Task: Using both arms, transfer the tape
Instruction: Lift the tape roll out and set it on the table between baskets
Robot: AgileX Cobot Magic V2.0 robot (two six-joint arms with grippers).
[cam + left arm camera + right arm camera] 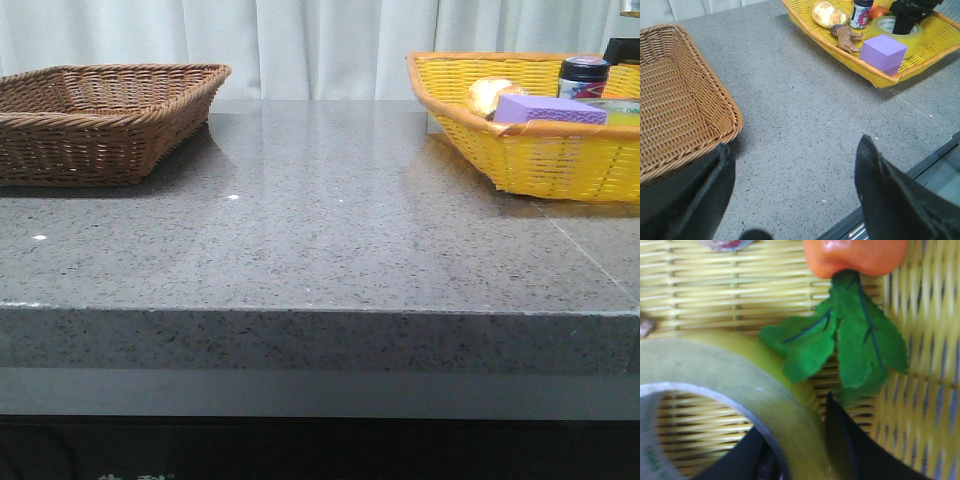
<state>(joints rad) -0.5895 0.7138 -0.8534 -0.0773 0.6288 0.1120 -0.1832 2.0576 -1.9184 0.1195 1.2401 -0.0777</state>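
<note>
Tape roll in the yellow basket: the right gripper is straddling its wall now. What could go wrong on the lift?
The right gripper has one finger inside the tape core and one outside, so the grip may be thin and the roll could tilt or slip. The toy carrot's leaves lie against the roll and might snag. The purple sponge and the yellow basket rim sit close by; a low exit could bump them.

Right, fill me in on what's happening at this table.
The right gripper is down in the yellow basket, with its fingers straddling the wall of the tape, one inside the roll and one outside. Whether they have clamped yet is unclear. The left gripper hangs open over the grey table beside the brown basket, holding nothing.
</note>
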